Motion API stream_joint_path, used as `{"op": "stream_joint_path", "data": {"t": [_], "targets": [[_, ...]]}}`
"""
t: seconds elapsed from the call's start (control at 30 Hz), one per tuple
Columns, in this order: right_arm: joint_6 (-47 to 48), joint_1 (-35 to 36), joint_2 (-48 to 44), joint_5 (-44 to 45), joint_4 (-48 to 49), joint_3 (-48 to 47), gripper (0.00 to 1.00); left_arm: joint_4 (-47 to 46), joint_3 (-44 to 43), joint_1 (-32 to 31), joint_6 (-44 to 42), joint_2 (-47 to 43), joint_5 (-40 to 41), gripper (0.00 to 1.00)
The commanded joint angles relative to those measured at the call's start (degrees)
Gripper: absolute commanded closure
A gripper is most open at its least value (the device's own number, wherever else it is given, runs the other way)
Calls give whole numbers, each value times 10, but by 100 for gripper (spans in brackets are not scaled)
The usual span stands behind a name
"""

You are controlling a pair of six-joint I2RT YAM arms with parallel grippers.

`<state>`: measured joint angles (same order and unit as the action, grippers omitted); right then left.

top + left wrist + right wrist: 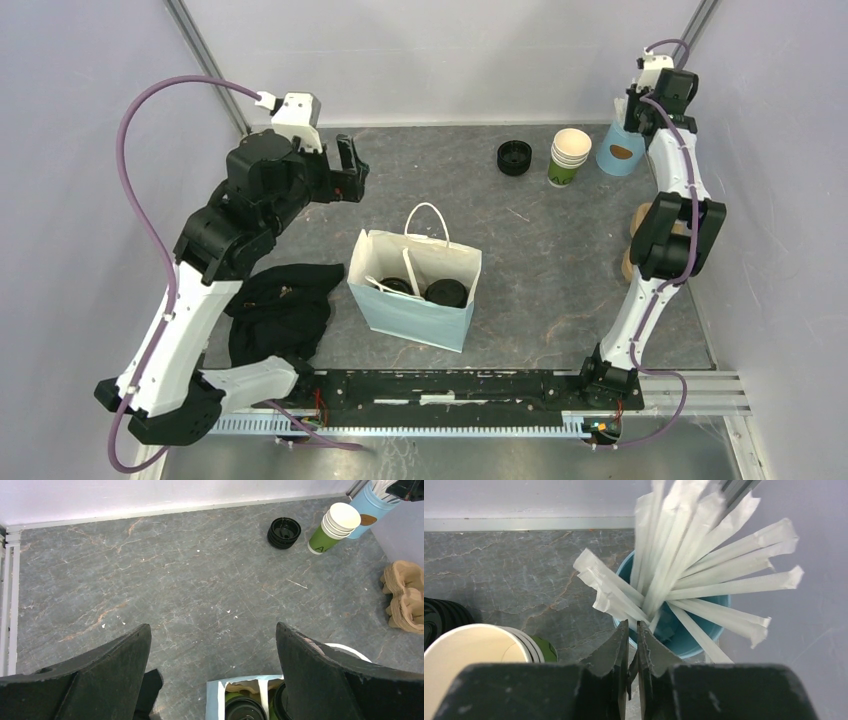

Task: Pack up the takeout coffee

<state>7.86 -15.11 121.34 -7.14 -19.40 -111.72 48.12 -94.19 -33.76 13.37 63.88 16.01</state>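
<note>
The fingers (616, 650), a narrow slit apart, reach the blue cup (674, 638) of paper-wrapped straws (684, 545).

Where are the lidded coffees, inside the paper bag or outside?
Inside. Two black-lidded cups stand in the open paper bag, their lids visible from above.

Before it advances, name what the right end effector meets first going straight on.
The right end effector would first meet the wrapped straws standing in the blue cup; its tips seem nearly at them, though depth is unclear.
</note>
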Motion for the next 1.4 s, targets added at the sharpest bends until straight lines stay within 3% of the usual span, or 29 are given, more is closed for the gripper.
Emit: {"op": "stream_joint_path", "data": {"t": [0.0,0.23,0.47,0.57,0.63,0.73,0.87,0.97,1.03,1.13,1.37], "targets": [[-5,-1,-69,24,7,-13,86,-2,-15,0,-20,-18,-9,0],[-10,-2,-144,50,-2,-24,89,-8,1,1,-22,-54,-22,0],[-25,-1,-207,62,-19,-24,97,-18,11,1,-25,-91,-41,0],[-100,-2,-252,21,-25,-11,100,-20,10,0,-24,-102,-51,0],[-172,-2,-305,-36,14,52,100,-25,13,0,-24,-110,-57,0],[-278,-1,-402,-138,136,180,100,-26,6,0,-22,-116,-65,0],[-454,3,-476,-280,284,266,100,-20,-8,0,-18,-123,-74,0],[-560,54,-493,-375,371,277,100,-22,2,0,-15,-133,-77,0],[-559,129,-503,-399,361,265,100,-29,14,0,-10,-139,-77,0],[-519,237,-517,-402,291,249,100,-47,27,1,-3,-140,-82,0],[-502,390,-560,-339,233,303,100,-52,27,0,19,-135,-66,0]]}}
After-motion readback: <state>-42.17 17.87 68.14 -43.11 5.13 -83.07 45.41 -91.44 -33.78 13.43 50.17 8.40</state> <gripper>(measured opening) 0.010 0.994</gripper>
